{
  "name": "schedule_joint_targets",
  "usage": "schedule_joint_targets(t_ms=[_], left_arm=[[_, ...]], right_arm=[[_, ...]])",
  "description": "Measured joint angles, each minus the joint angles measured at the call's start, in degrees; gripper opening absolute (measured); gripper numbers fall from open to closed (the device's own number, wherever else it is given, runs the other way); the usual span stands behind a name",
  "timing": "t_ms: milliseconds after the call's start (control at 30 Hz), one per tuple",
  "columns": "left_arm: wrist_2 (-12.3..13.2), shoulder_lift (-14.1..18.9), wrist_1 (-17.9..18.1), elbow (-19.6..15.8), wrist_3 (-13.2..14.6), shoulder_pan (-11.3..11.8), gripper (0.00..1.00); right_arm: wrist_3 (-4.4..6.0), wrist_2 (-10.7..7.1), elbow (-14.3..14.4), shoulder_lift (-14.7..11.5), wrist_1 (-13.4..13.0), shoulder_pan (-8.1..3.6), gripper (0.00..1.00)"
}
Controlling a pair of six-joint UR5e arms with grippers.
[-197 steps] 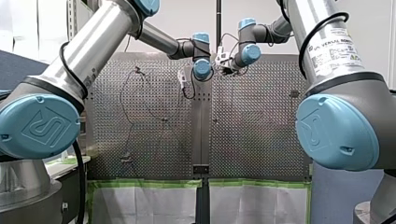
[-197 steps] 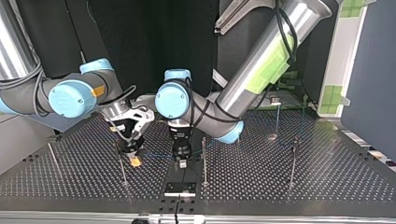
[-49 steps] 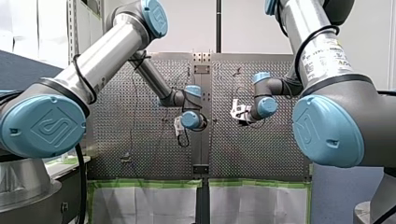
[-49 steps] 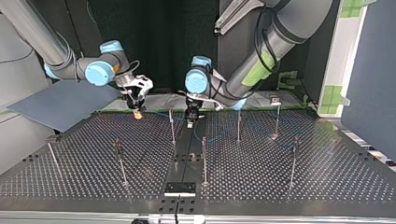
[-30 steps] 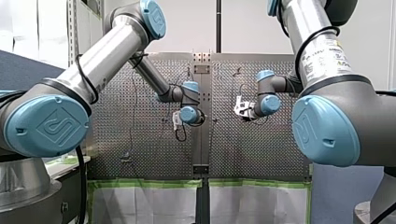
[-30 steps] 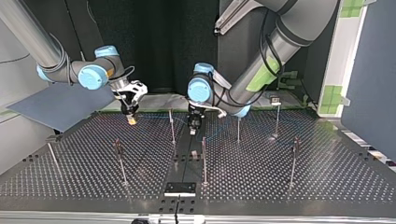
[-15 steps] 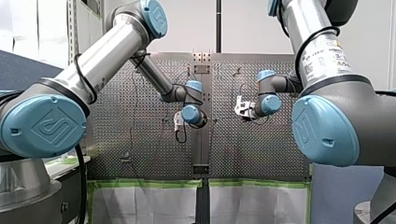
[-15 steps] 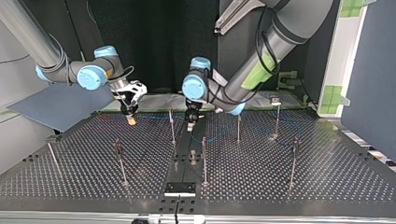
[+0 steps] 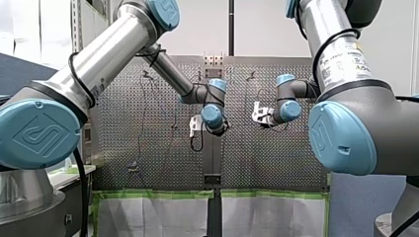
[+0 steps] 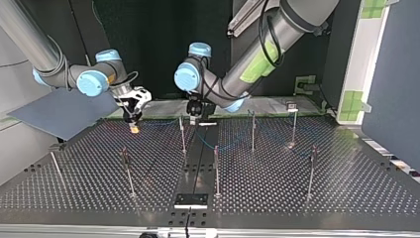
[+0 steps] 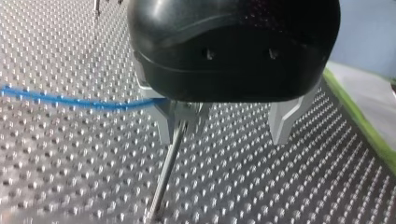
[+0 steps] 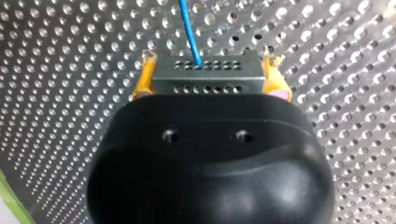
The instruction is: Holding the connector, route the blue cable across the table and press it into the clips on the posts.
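This is a robotics lab or test cell, not a home or shop. Two large industrial arms with blue joint caps, my left arm (image 9: pixel 99 59) and my right arm (image 9: pixel 341 59), reach over a perforated metal table (image 10: pixel 356 193) set with thin upright posts (image 10: pixel 216 171). Green tape (image 9: pixel 148 194) edges the bench. Dark screens (image 10: pixel 148 39) and a grey partition (image 10: pixel 391 74) close it in.

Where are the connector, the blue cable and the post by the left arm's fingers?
connector (image 12: pixel 205 77): right wrist view, its perforated face.
blue cable (image 11: pixel 70 101): left wrist view, mid-run.
post (image 11: pixel 164 175): left wrist view, its shaft.
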Motion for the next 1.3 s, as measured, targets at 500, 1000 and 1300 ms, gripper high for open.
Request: schedule_joint_targets(t_ms=[500, 1000, 1300], left_arm=[[-7.91, 2.52, 1.34, -0.02, -4.68, -7.9, 1.0], [-10.21, -1.84, 3.47, 5.36, -10.02, -12.94, 1.0], [-9.47, -6.81, 0.62, 10.35, -11.46, -10.07, 1.0]], right_arm=[[-0.14, -2.0, 0.0, 0.0, 0.12, -0.46, 0.0], [0.13, -2.65, 0.0, 0.0, 0.08, -1.31, 0.0], [-0.02, -2.72, 0.01, 0.0, 0.01, -1.89, 0.0]])
